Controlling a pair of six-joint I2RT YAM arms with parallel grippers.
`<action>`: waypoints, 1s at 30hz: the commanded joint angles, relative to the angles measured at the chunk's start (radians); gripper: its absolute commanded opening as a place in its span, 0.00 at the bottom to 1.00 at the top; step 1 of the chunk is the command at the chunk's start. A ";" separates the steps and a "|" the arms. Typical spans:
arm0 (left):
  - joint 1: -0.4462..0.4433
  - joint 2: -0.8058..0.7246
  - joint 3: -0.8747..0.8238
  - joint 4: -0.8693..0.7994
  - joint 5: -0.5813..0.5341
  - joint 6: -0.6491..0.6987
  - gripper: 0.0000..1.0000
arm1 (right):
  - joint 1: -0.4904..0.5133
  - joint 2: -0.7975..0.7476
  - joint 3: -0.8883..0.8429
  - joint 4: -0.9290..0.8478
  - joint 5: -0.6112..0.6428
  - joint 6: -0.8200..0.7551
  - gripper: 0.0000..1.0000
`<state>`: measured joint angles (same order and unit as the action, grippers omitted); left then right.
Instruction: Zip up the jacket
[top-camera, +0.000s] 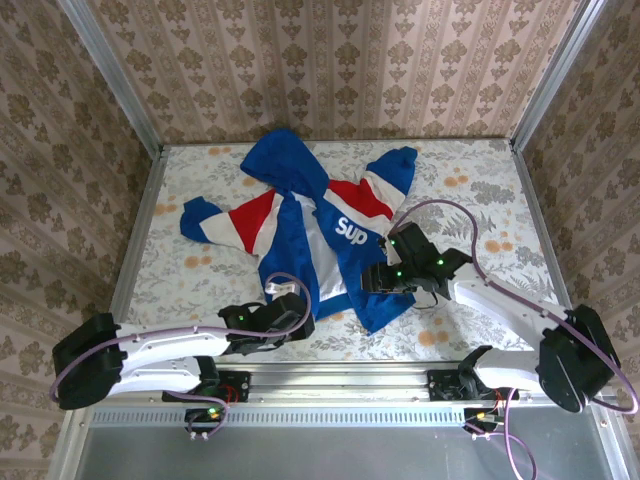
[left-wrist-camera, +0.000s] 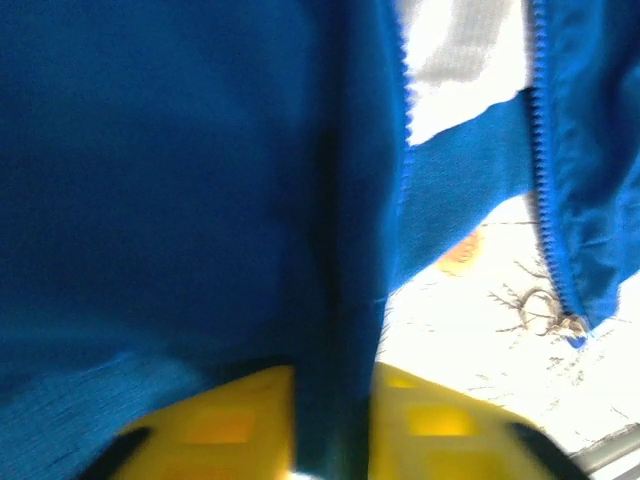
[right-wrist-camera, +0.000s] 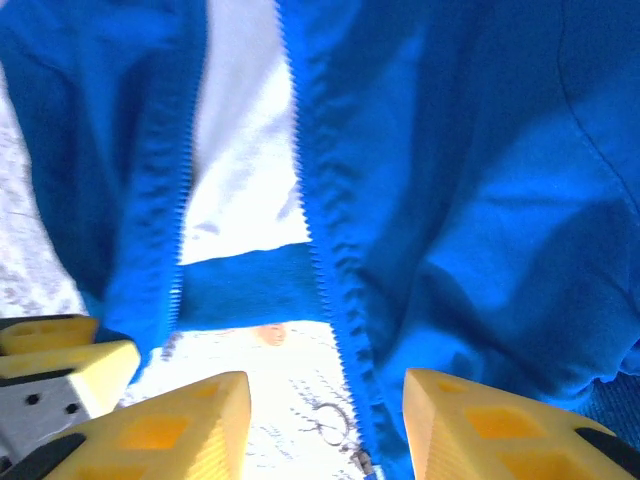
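The blue jacket (top-camera: 300, 170) with red and white panels lies on the table, front open and hood at the far side. At its lower left hem my left gripper (top-camera: 297, 318) has its yellow fingers (left-wrist-camera: 215, 425) partly open around a fold of blue fabric (left-wrist-camera: 150, 200) that fills the narrow gap. My right gripper (top-camera: 380, 278) is at the bottom of the right front panel (right-wrist-camera: 480, 200). It is open (right-wrist-camera: 325, 425), with the toothed zipper edge (right-wrist-camera: 335, 270) running down between its fingers to a small metal zipper end (right-wrist-camera: 366, 464). White lining shows between the two zipper edges.
Metal rails edge the floral table (top-camera: 480, 200), and patterned walls stand around it. The left arm's yellow fingertip (right-wrist-camera: 65, 345) shows at the left of the right wrist view. The other zipper edge (left-wrist-camera: 545, 200) ends in a small metal piece (left-wrist-camera: 572, 325) over the table.
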<state>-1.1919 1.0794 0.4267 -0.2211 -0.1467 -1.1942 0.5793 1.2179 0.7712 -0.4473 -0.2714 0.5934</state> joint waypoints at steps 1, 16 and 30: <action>-0.015 -0.064 0.035 -0.211 -0.060 -0.057 0.37 | 0.016 -0.017 -0.020 -0.044 -0.034 0.049 0.43; 0.029 -0.144 -0.009 -0.201 -0.036 0.022 0.37 | 0.215 0.249 0.081 0.169 -0.112 0.186 0.41; 0.108 -0.280 -0.124 -0.243 0.027 0.022 0.32 | 0.295 0.494 0.201 0.315 -0.172 0.238 0.41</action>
<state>-1.0996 0.8204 0.3187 -0.4320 -0.1337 -1.1816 0.8673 1.6772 0.9401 -0.1513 -0.4248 0.8120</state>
